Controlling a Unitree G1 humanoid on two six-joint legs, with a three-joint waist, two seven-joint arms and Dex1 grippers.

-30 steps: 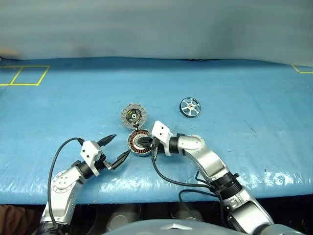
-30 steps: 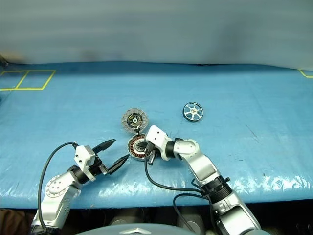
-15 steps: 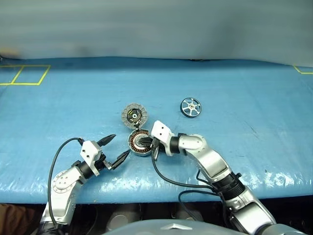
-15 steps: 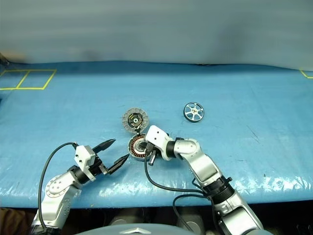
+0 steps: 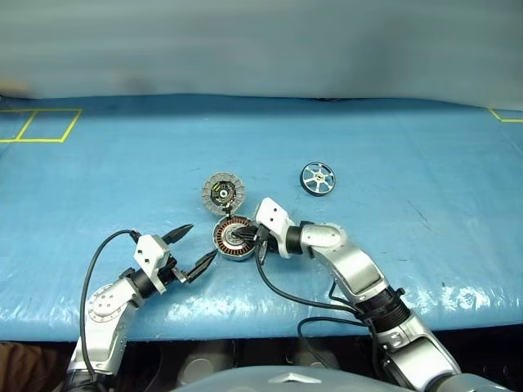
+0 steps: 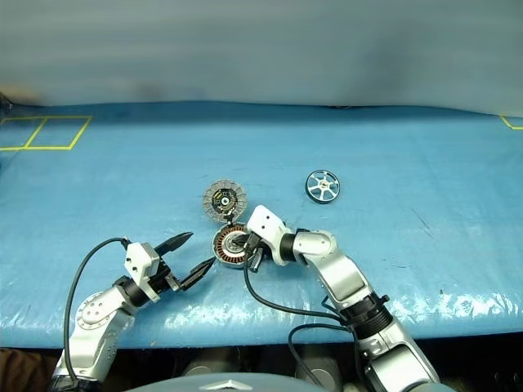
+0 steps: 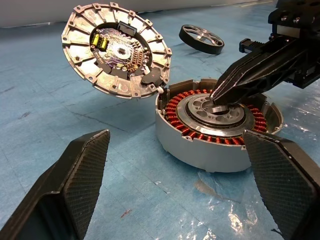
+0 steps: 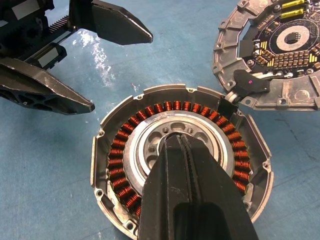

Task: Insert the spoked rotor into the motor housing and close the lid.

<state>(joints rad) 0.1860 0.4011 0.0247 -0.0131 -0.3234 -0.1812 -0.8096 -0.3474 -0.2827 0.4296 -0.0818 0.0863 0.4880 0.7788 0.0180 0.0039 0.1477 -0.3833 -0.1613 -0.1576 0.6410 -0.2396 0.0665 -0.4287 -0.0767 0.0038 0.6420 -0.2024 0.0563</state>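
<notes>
Left pincer [image 5: 191, 248] spread wide, empty, just beside motor housing [image 5: 231, 238], right pincer [image 7: 218, 95] clenched, tips on housing's silver centre, lid [image 5: 223, 193] hinged open behind housing, spoked rotor [image 5: 318, 178] lying further back right on blue worktop [image 5: 425, 163]

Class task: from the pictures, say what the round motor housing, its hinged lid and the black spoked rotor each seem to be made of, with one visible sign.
Round grey motor housing: looks like matte cast metal; coppery wire windings inside.
Hinged grey lid: apparently the same dull metal, segmented rim, circuit board at its centre.
Black spoked rotor: shiny silvery spokes, likely metal; the black rim's material is unclear.
</notes>
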